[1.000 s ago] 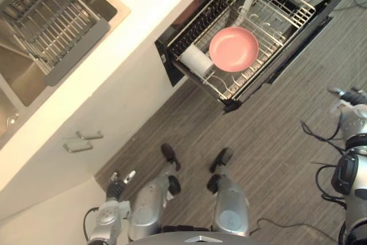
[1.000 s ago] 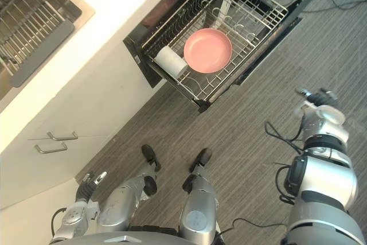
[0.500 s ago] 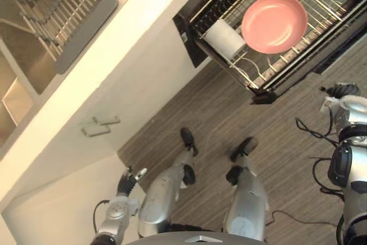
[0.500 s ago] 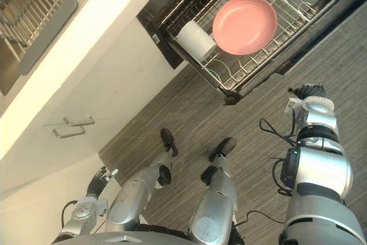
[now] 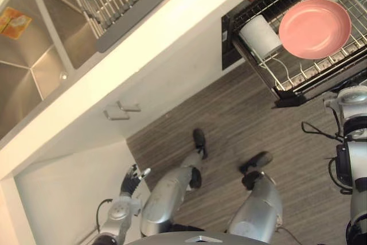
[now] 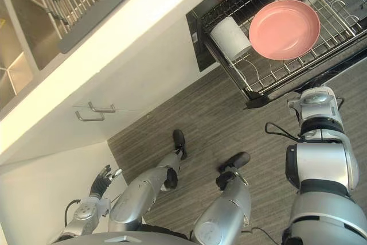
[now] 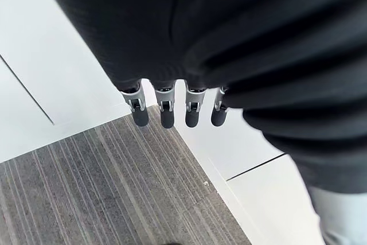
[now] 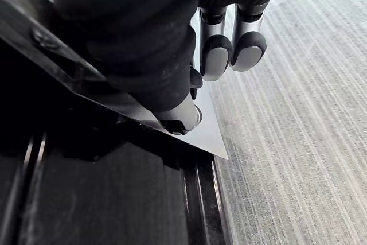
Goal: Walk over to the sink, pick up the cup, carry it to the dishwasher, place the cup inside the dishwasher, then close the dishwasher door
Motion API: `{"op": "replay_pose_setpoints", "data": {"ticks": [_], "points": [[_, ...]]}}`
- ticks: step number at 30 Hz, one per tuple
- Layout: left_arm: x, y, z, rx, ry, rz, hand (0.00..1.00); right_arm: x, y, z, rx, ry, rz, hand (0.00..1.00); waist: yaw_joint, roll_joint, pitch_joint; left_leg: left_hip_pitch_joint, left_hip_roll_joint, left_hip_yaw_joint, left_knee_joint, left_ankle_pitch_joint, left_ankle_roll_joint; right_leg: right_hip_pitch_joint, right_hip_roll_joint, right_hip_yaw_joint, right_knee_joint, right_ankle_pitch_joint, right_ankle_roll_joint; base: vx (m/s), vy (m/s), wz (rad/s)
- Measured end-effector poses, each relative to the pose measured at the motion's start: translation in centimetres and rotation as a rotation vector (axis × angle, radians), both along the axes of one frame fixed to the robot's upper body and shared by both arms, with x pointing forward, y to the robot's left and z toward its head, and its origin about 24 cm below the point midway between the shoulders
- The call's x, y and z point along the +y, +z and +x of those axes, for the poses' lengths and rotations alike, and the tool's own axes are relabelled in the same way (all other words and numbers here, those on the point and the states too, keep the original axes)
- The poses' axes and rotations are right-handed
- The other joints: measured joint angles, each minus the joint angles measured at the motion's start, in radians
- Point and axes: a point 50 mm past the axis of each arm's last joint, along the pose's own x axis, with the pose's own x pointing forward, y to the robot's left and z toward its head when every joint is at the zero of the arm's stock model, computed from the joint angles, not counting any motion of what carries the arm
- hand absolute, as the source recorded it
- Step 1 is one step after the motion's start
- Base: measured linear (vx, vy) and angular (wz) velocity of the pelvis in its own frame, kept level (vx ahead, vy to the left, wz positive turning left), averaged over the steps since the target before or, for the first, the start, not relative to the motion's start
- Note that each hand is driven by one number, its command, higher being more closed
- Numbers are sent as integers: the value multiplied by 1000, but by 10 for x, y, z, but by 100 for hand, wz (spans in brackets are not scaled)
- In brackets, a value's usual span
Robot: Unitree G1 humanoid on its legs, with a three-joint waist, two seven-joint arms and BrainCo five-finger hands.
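Lying sideways in the dishwasher rack (image 5: 285,77) at my one o'clock, the cup (image 5: 261,34) sits just beside the pink plate (image 5: 314,28) at its nine o'clock. My view has swung, and my right hand (image 8: 248,47), fingers closed, has reached the open door (image 8: 114,199). Closing it looks next. My left hand (image 5: 131,181) hangs spread at seven o'clock.

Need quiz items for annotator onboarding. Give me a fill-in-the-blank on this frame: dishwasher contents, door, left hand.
1. In the pulled-out dishwasher rack, a white cup sits right beside a ____ plate.
2. The dishwasher door is ____.
3. The left hand, low by the cabinet with fingers straight, holds ____.

Missing words: pink; open; nothing
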Motion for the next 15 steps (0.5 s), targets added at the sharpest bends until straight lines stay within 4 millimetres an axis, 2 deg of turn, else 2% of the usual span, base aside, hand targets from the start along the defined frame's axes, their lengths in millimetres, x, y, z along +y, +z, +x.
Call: {"op": "replay_pose_setpoints", "data": {"ticks": [3,5,7,10,15], "points": [[1,-3,-7,13,8,-9,0,1,0,1,5,4,-11,100,2,6,-4,24,-10,-50,0,5,2,50,-31,-53,53,-52,8,47,-41,50],[2,-7,-19,40,10,-15,0,3,4,3,-2,12,-22,100,5,11,-8,30,-16,-75,5,15,17,73,-48,-82,84,-79,10,61,-56,49],[2,-14,-40,91,5,-33,0,7,19,9,-42,31,-51,100,5,12,-9,37,-26,-99,17,16,18,104,-75,-115,123,-109,15,76,-73,44],[-2,-20,-60,135,14,-54,0,8,40,11,-135,36,-89,100,15,22,-16,63,-36,-131,20,13,13,166,-90,-167,144,-138,21,52,-55,43],[-9,-21,-69,120,-1,-73,0,10,54,12,-215,40,-113,100,43,42,-32,90,-52,-156,18,10,10,235,-115,-226,177,-172,33,15,-30,36]]}}
